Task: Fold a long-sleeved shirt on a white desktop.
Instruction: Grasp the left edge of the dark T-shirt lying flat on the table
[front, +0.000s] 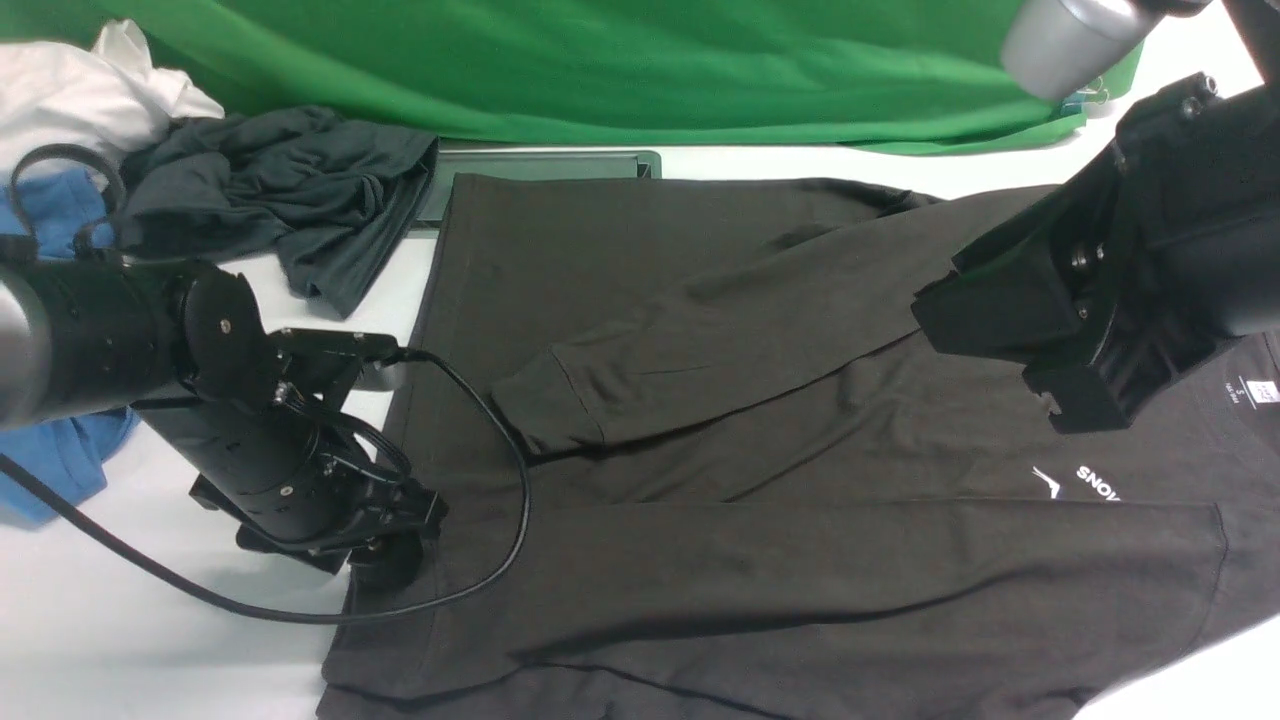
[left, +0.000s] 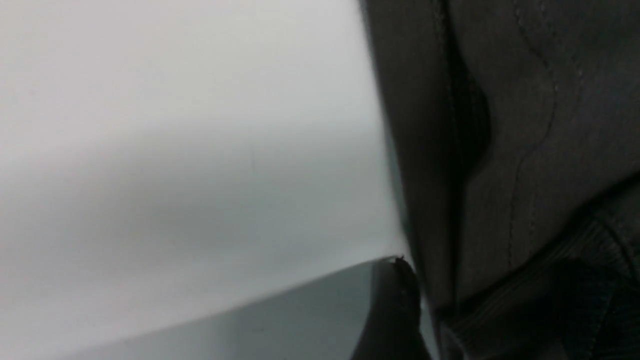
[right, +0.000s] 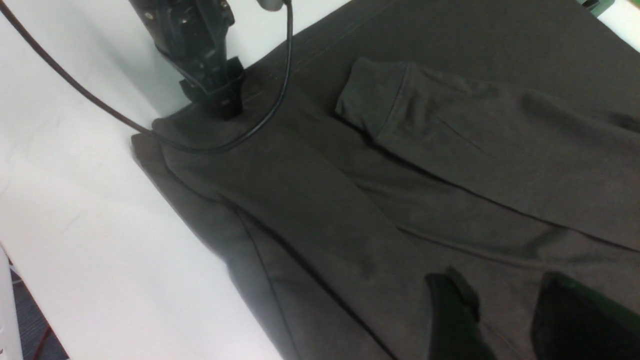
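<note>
White desktop carries the long-sleeved shirt, spread flat, hem toward the left arm, both sleeves folded over the body. Right gripper hovers above the shirt, jaws spread, nothing between them. Left gripper is down on the hem edge; I can't tell if it's clamping fabric.

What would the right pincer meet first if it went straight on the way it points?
Probably the long-sleeved shirt, its flat fabric ahead of the right pincer; nothing else shows between, though depth is unclear.
</note>
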